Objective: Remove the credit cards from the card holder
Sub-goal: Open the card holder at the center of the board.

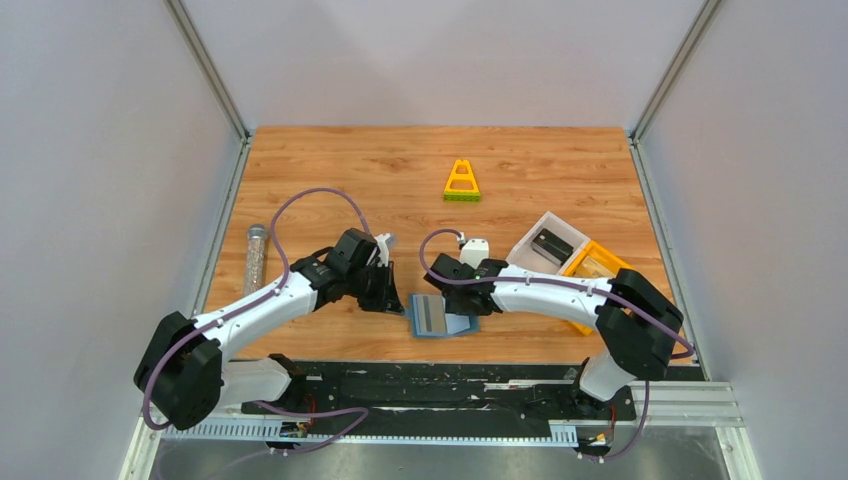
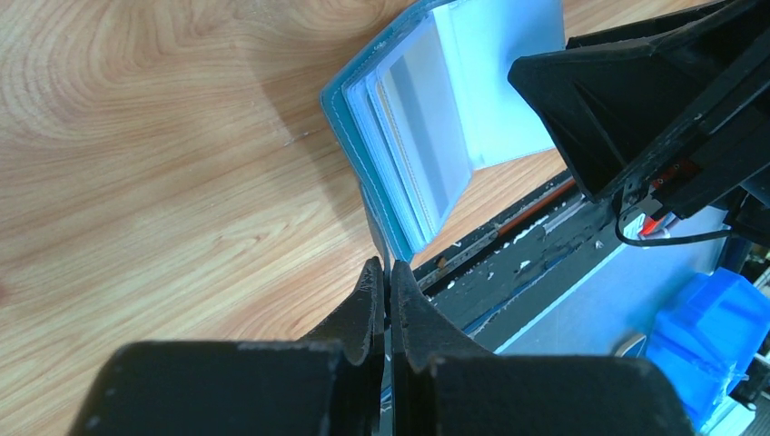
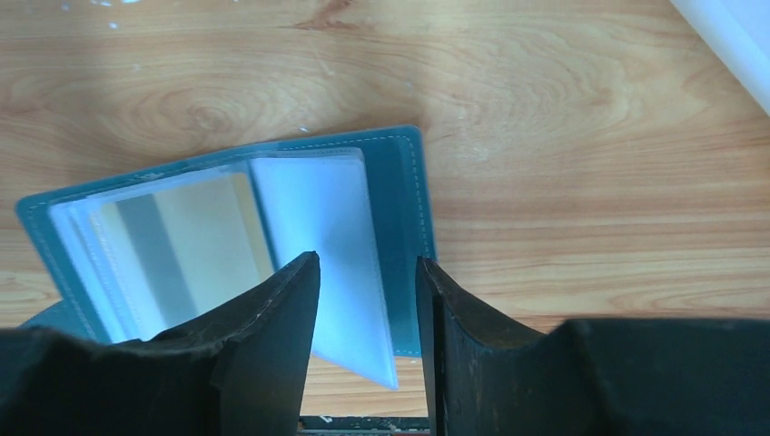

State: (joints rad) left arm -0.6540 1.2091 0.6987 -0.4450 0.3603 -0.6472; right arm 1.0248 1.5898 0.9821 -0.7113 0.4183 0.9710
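Note:
The slate-blue card holder [image 1: 452, 325] lies open near the table's front edge, its clear sleeves fanned out [image 3: 404, 191]. Inside one sleeve shows a card [image 3: 168, 250] with pale and grey stripes. My left gripper [image 2: 389, 270] is shut on the edge of the card holder's cover [image 2: 350, 118], at its left side [image 1: 398, 300]. My right gripper [image 3: 368, 265] hovers open over the card holder's right half [image 1: 458, 303]. A pale blue sleeve [image 3: 327, 236] stands between its fingers, and they do not pinch it. A dark card [image 1: 552, 243] lies in the white bin.
A white bin [image 1: 528, 252] and a yellow bin [image 1: 597, 263] stand to the right, under the right arm. A yellow triangular block [image 1: 461, 182] sits at the back centre. A glittery tube [image 1: 256, 257] lies by the left wall. The black base rail [image 1: 450, 385] runs along the near edge.

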